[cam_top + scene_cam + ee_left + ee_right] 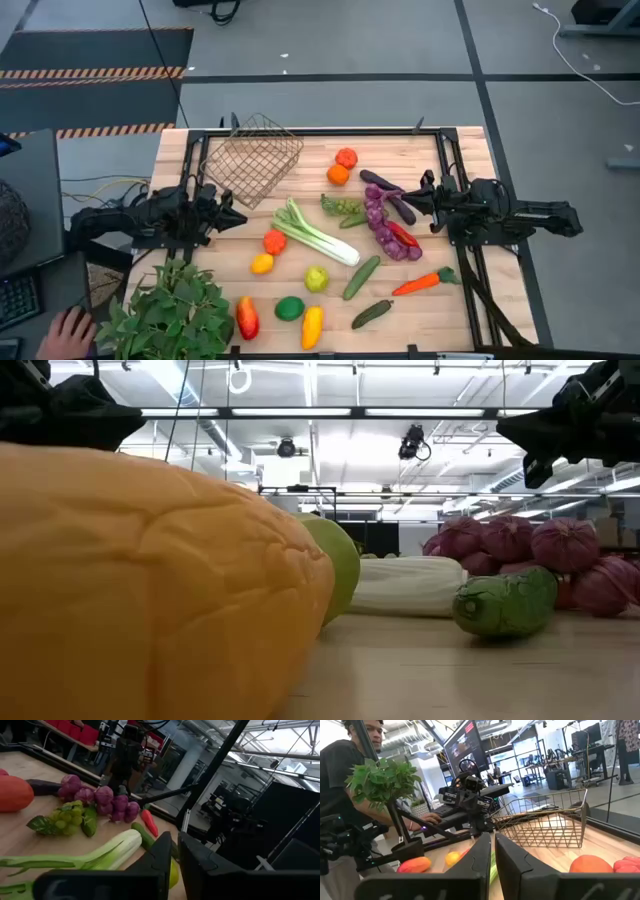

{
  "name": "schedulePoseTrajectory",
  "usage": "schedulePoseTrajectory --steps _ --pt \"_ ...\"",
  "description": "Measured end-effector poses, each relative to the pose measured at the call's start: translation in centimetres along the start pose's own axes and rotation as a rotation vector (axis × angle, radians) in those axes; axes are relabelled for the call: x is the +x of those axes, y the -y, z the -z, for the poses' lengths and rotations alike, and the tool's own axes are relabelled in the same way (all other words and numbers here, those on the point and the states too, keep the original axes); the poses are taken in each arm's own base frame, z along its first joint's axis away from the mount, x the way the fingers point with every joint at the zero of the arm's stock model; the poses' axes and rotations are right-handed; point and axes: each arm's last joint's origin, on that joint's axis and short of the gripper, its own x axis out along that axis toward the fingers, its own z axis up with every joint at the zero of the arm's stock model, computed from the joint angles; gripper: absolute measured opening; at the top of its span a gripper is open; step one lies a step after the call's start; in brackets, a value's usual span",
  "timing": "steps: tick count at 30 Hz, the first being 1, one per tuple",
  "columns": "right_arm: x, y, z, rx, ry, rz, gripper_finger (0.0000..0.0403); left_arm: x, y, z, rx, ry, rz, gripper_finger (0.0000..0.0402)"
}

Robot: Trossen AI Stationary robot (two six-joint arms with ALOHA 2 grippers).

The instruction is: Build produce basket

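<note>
- Wire basket [258, 157] sits empty and upright at the far-left corner of the table [455, 300]; I judge it can take produce as it stands.
- Produce is all loose on the wood, none loaded: celery [315, 232] just right of the basket, grapes [385, 225] and eggplant [388, 193] further right, carrot [428, 282] and cucumber [361, 277] nearer the front.
- My left gripper [233, 214] hangs just in front of the basket, fingers pinched together, holding nothing.
- My right gripper [415, 200] hangs by the eggplant, well right of the basket, also closed and empty.
- Both arms reach in level from the sides, pointing at each other.
</note>
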Motion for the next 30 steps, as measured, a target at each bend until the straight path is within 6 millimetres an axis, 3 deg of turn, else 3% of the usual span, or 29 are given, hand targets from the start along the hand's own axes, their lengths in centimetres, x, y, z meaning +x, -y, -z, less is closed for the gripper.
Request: schedulePoseTrajectory --steps 30 --pt "0.0 0.0 0.01 0.0 0.0 0.0 0.003 0.0 0.01 -0.01 0.001 0.0 0.001 0.004"
